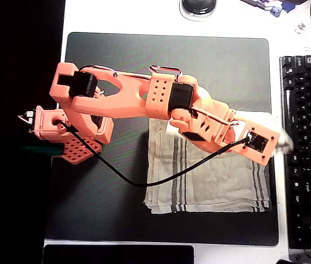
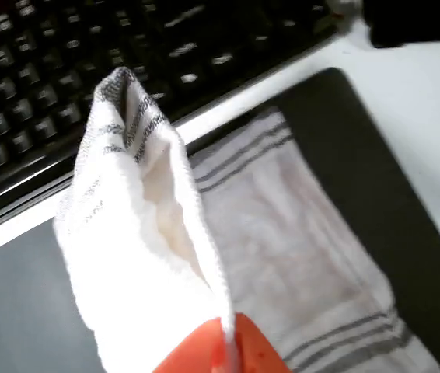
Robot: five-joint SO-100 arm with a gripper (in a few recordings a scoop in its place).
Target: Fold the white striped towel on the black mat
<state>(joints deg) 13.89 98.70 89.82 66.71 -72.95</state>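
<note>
The white striped towel (image 1: 210, 187) lies on the right half of the black mat (image 1: 106, 192), its grey stripes running near the left and right edges. My orange gripper (image 1: 273, 138) hangs over the towel's upper right corner, close to the mat's right edge. In the wrist view the gripper (image 2: 228, 346) is shut on the towel (image 2: 142, 233). The pinched corner stands up in a tall fold above the rest of the cloth (image 2: 305, 256), which stays flat on the mat (image 2: 360, 155). The arm hides the towel's upper edge in the overhead view.
A black keyboard (image 1: 309, 148) runs along the mat's right side, right beside the lifted corner (image 2: 88, 62). A dark round device (image 1: 198, 5) sits beyond the mat's top edge, and a flat black item (image 1: 117, 254) below it. The mat's left half is bare.
</note>
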